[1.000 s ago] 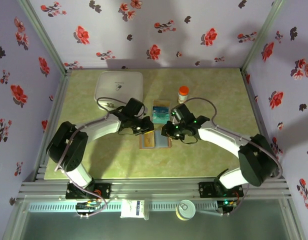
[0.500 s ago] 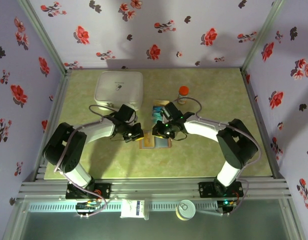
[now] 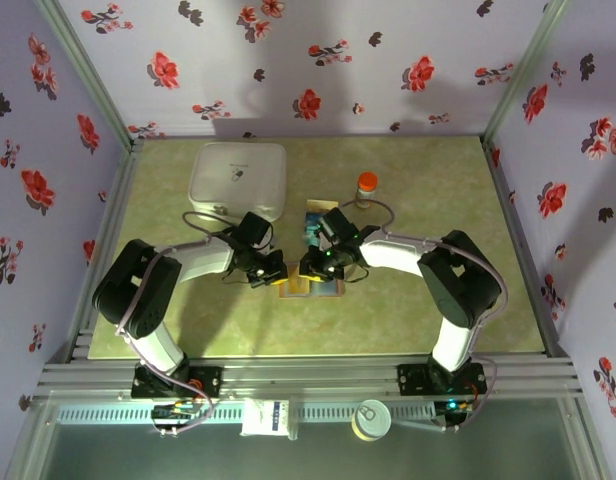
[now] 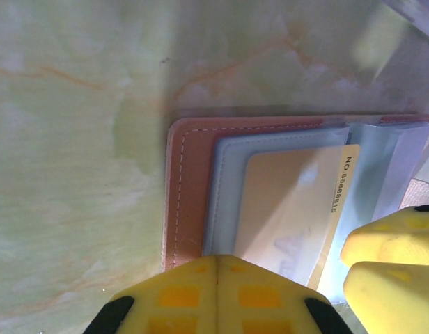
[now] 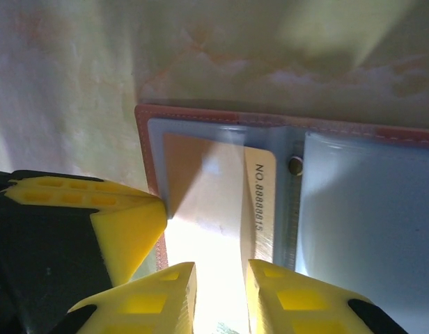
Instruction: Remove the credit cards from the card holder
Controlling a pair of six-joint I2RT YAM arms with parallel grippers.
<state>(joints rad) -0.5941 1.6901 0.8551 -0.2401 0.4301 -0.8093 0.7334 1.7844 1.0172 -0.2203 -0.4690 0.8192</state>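
Note:
The tan-brown card holder (image 3: 318, 288) lies open on the green table, pale blue pockets up (image 4: 190, 195) (image 5: 368, 223). A credit card (image 4: 284, 202) with a yellow band and a printed number (image 5: 260, 198) sits in its left pocket. My left gripper (image 3: 271, 272) is shut, its joined tips (image 4: 218, 259) resting on the holder's left part by the card's edge. My right gripper (image 3: 310, 268) is open a little, and its fingertips (image 5: 220, 292) stand apart over the card's face. More teal cards (image 3: 319, 213) lie on the table just behind the holder.
A big white square box (image 3: 238, 180) stands at the back left. A small bottle with an orange cap (image 3: 366, 186) is at the back, right of the loose cards. The two grippers are close together over the holder; metal frame rails edge the table.
Both arms have come in and down onto the card holder. The left gripper has shut. The right gripper has shifted left over the card.

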